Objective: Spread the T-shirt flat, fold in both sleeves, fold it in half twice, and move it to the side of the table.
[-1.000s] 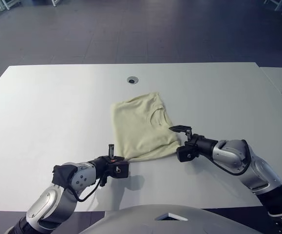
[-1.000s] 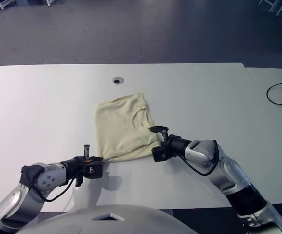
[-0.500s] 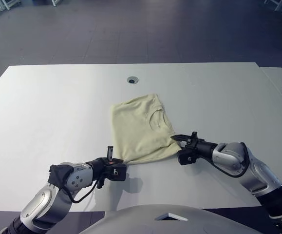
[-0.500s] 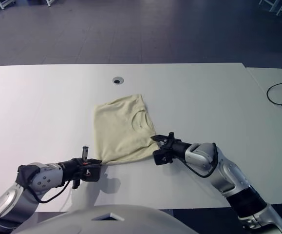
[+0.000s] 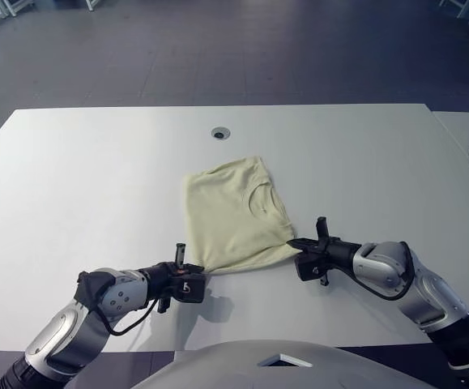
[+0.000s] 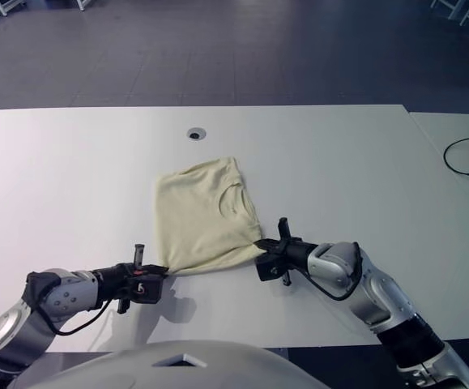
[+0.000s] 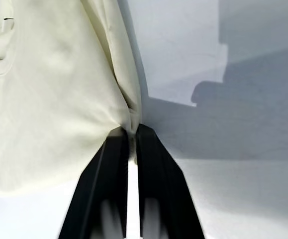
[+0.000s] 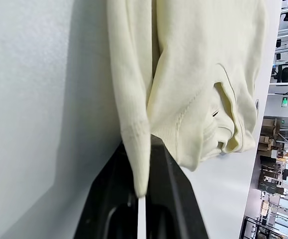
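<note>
T-shirt (image 5: 226,219) lies long axis near-to-far, collar (image 5: 260,198) rightward.

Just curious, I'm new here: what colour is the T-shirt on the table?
The soft fabric T-shirt is plain pale yellow, clearest in the left eye view.

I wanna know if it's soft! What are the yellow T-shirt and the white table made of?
T-shirt: probably soft knit cotton, matte; it wrinkles, folds and has a stitched hem. Table: hard and smooth, maybe laminate, with a faint sheen; its flat top takes crisp shadows.
</note>
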